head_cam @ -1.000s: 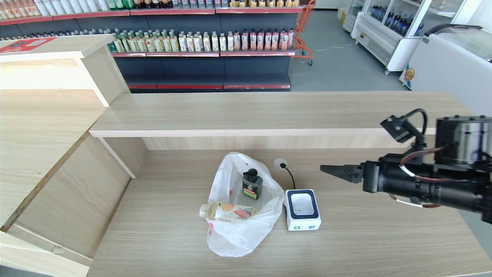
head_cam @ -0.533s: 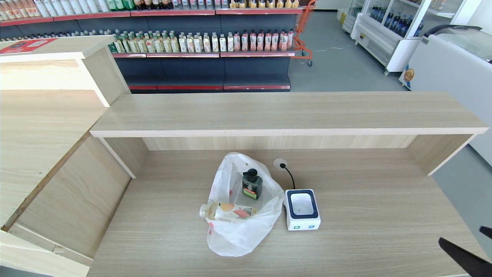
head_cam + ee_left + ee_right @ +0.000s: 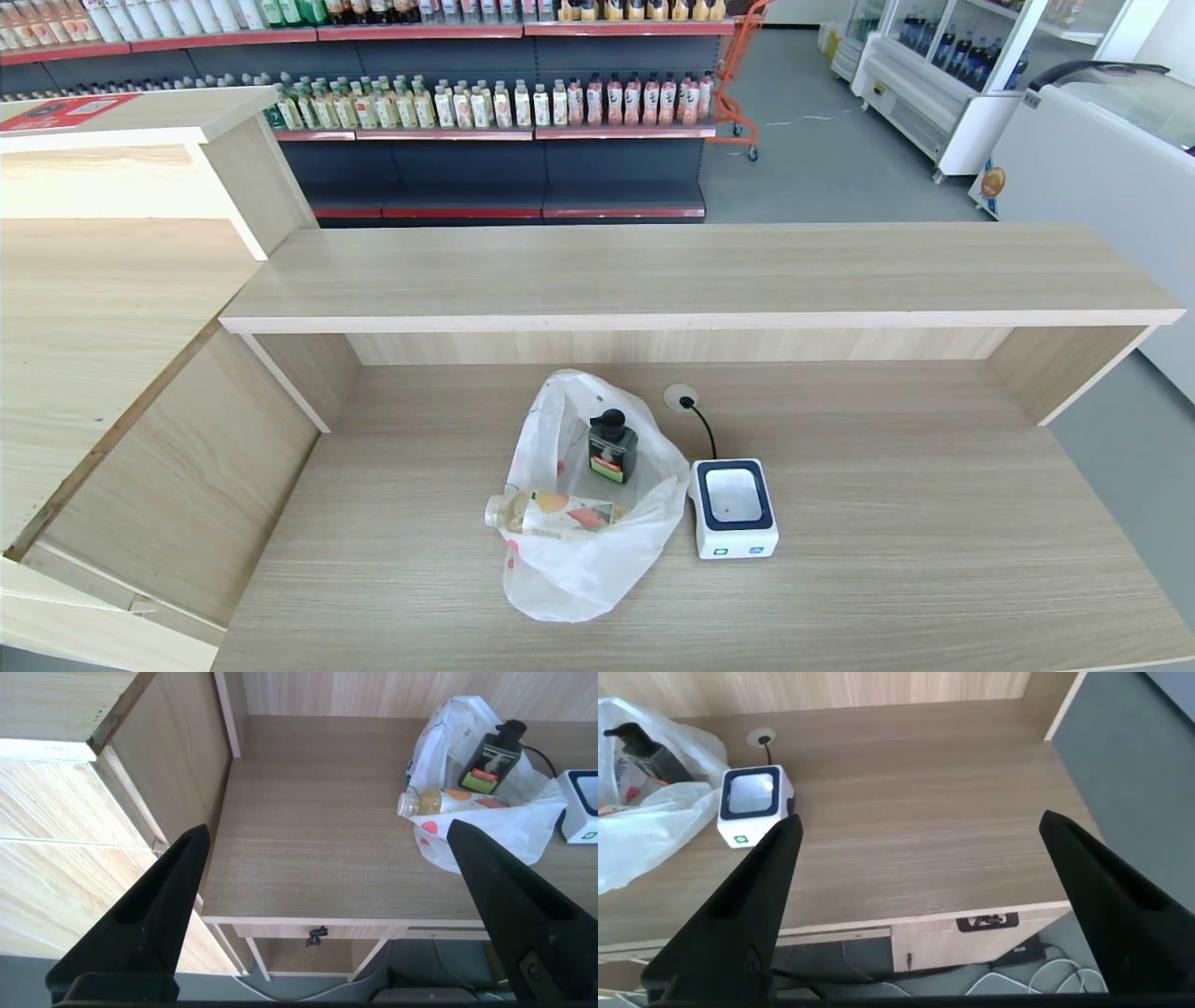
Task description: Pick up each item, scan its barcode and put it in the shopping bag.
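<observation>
As it lies slumped near the middle of the desk [image 3: 934,560], the white shopping bag [image 3: 560,583] holds a dark bottle [image 3: 612,455] standing upright and a drink bottle [image 3: 551,514] on its side. Just beside the bag's right side sits the white scanner [image 3: 734,509], its black cable [image 3: 702,425] running to a hole [image 3: 680,397] toward the back edge. Well apart from the bag, off the desk's front edge, the left gripper [image 3: 327,831] hangs near the front left corner and the right gripper [image 3: 920,819] near the front right. Both are spread wide and carry nothing.
</observation>
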### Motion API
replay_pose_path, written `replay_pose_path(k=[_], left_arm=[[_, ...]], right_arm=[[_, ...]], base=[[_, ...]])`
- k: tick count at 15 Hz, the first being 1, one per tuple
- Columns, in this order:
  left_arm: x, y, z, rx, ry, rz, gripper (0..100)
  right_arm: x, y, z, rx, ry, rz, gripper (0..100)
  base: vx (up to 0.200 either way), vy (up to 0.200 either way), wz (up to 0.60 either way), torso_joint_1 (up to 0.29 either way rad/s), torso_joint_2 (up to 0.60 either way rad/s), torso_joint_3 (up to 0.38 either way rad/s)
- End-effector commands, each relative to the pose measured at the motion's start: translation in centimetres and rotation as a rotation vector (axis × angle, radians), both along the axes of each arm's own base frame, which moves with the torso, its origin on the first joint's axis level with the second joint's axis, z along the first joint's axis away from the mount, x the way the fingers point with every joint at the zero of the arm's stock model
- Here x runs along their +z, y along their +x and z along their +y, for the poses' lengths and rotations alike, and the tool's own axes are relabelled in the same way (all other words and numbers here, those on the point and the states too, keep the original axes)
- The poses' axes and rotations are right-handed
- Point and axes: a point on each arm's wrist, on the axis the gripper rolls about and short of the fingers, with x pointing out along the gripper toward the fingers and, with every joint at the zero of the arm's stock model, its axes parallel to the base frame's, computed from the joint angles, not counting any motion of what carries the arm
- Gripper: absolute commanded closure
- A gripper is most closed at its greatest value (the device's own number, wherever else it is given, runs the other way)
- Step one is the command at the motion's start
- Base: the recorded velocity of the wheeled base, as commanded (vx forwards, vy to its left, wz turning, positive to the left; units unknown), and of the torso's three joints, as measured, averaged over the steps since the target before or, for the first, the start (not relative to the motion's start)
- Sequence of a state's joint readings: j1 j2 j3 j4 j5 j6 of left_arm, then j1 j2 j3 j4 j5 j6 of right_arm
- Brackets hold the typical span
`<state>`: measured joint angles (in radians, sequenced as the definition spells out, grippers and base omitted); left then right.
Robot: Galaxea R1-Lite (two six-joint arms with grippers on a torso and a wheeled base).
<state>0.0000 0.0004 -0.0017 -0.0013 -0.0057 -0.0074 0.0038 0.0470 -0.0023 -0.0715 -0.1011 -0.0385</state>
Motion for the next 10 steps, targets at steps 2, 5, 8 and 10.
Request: replay_pose_path(k=[2,5,8,10], left_arm=[[0.00,0.00,0.00,0.000,0.000,-0.001,0],[0.00,0.00,0.00,0.000,0.000,-0.001,0],[0.00,0.00,0.00,0.000,0.000,-0.001,0],[0.00,0.00,0.00,0.000,0.000,-0.001,0]], right_arm=[[-0.14,-0.37,0.07,0.014,-0.016,-0.045,0],[-0.14,-0.37,0.17,0.056,-0.022,-0.046,0],[-0.16,-0.37,0.16,0.052,-0.018,-0.044,100],[-0.19,-0.36,0.18,0.063,-0.016,-0.041,100]], base=[[0.000,0.000,0.00,0.000,0.00,0.000],[0.000,0.000,0.00,0.000,0.00,0.000],[0.000,0.000,0.00,0.000,0.00,0.000],[0.000,0.000,0.00,0.000,0.00,0.000]])
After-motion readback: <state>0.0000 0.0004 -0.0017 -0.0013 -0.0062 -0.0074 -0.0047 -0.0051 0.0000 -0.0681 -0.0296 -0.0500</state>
